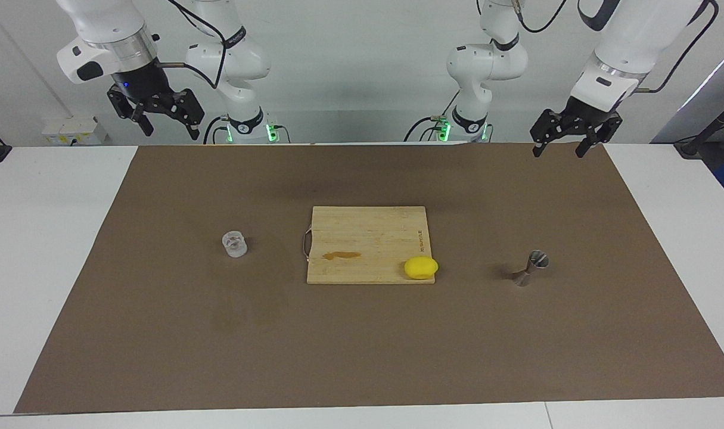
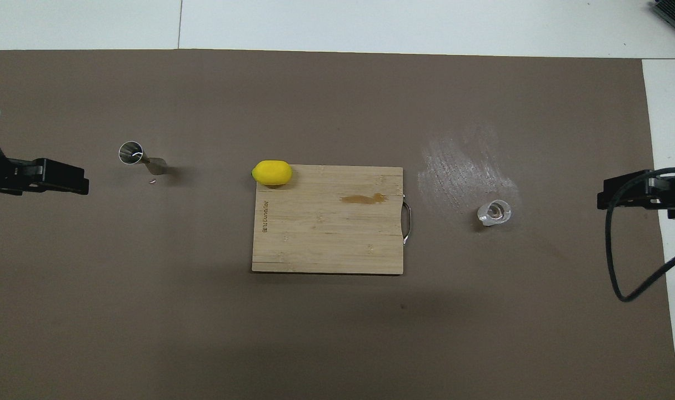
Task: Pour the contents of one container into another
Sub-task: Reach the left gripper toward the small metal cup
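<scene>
A white bench [image 1: 52, 250] carries a large brown mat [image 1: 362, 345] that covers most of its top. A plain white wall [image 1: 362, 65] rises at the robots' end, evenly lit, with a pale socket box [image 1: 74, 130] low against it.

Small clear glass tumbler [image 1: 235, 244] with thick faceted walls, standing upright, mouth up, on the brown mat; well apart from the right claw [image 1: 166, 126], which hangs high with fingers spread and nothing held. Shiny steel jigger [image 1: 530, 269], hourglass-shaped, narrow-waisted, upright on one cone, open cup on top; well apart from the left claw [image 1: 557, 148], likewise raised, spread and empty.
</scene>
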